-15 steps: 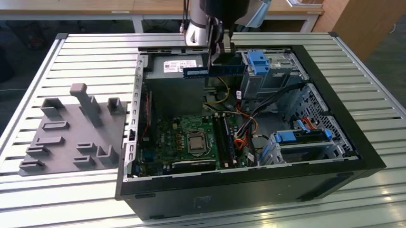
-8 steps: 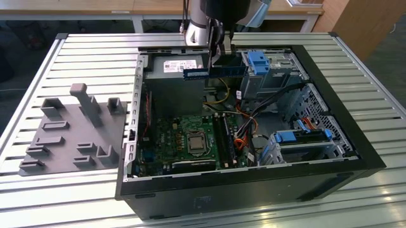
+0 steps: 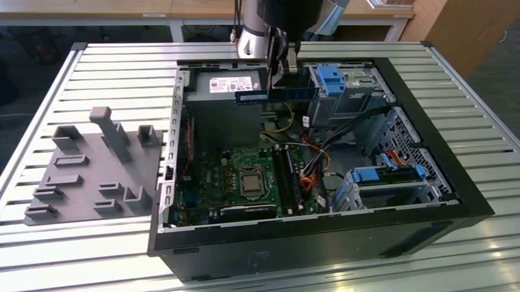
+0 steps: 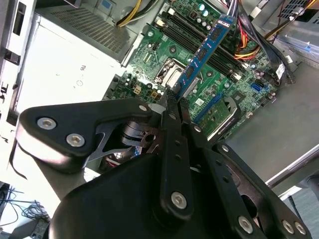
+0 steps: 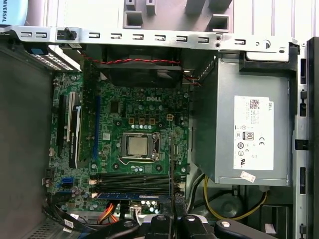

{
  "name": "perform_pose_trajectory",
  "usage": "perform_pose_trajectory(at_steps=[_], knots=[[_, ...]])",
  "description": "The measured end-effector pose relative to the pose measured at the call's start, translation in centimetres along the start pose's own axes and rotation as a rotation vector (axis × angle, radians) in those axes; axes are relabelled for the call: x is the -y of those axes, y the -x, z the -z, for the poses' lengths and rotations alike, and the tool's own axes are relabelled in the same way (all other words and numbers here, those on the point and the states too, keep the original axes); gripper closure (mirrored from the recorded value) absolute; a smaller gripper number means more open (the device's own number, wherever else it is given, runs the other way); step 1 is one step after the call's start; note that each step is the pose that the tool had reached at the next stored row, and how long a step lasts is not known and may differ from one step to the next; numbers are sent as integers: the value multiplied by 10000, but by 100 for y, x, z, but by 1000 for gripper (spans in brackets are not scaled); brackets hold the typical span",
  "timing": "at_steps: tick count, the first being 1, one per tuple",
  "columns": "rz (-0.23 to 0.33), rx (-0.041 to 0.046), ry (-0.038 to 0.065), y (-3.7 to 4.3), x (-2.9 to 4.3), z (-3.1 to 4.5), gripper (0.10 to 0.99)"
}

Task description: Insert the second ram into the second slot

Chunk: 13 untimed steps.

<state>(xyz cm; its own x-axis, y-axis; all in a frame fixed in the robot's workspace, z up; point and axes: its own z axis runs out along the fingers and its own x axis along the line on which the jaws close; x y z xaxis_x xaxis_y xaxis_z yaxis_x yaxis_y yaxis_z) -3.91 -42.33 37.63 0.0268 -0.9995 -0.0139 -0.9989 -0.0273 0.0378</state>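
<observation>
My gripper [image 3: 281, 74] is shut on the second ram [image 3: 276, 95], a thin blue circuit-board stick held level above the open computer case, over its back half. In the second wrist view the fingers [image 4: 175, 107] pinch the middle of the second ram [image 4: 205, 52], which juts out over the green motherboard [image 4: 164, 50]. The first wrist view looks straight down: the stick shows edge-on [image 5: 172, 169], crossing the row of dark memory slots [image 5: 132, 179]. Another blue stick [image 5: 132, 195] sits seated in one of those slots. The slots [image 3: 286, 176] lie well below the held stick.
The black case [image 3: 325, 237] stands on a slatted metal table [image 3: 73, 255]. Inside are a grey power supply [image 3: 223, 85], drive bays with light-blue tabs [image 3: 332, 78], loose orange and black cables [image 3: 313, 167] and the processor socket [image 3: 248, 180]. A grey fixture plate [image 3: 89, 164] lies at the exterior view's left.
</observation>
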Motion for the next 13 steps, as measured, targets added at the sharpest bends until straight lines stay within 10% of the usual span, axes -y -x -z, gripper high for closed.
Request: perform_pose_trajectory(at_steps=[13], knots=[[0,-4,0,-88,-2,2,949]])
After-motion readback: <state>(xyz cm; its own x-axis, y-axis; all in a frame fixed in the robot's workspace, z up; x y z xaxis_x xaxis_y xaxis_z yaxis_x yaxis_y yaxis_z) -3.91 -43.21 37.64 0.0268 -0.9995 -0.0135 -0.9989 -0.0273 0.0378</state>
